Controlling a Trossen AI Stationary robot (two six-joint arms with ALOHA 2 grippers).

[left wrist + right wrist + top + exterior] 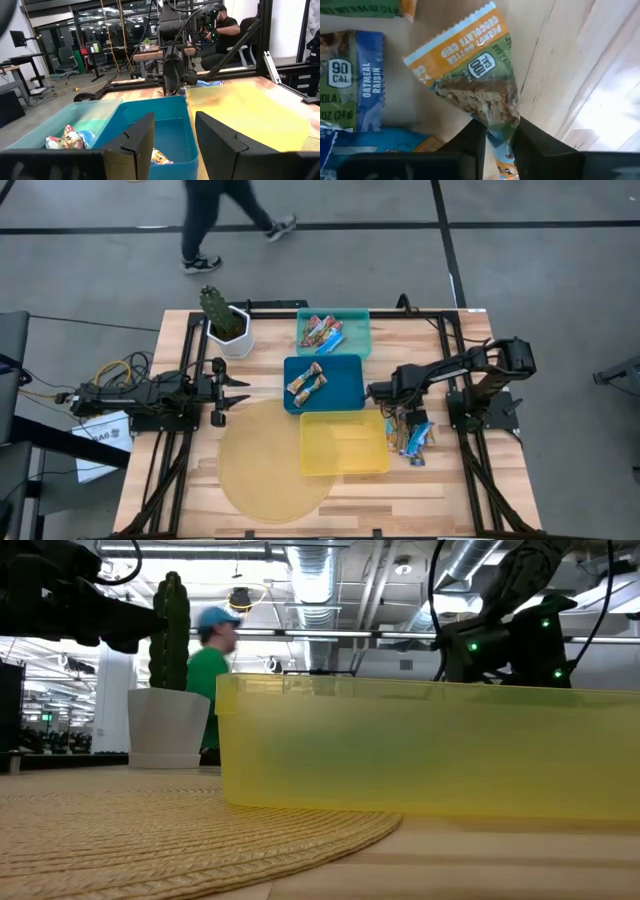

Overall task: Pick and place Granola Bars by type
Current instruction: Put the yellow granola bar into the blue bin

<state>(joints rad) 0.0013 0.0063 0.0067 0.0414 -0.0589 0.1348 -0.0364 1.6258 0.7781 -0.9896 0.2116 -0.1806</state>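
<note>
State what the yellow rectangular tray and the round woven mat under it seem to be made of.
Yellow rectangular tray: likely translucent plastic, smooth and slightly frosted, since light glows through its wall. Round woven mat: probably straw or similar plant fibre, matte, with coiled braided ridges showing.

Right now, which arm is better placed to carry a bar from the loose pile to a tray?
The right. Its gripper has its jaws closed on an orange-green peanut butter bar at the loose pile beside the yellow tray. The left gripper waits across the table, open and empty.
</note>
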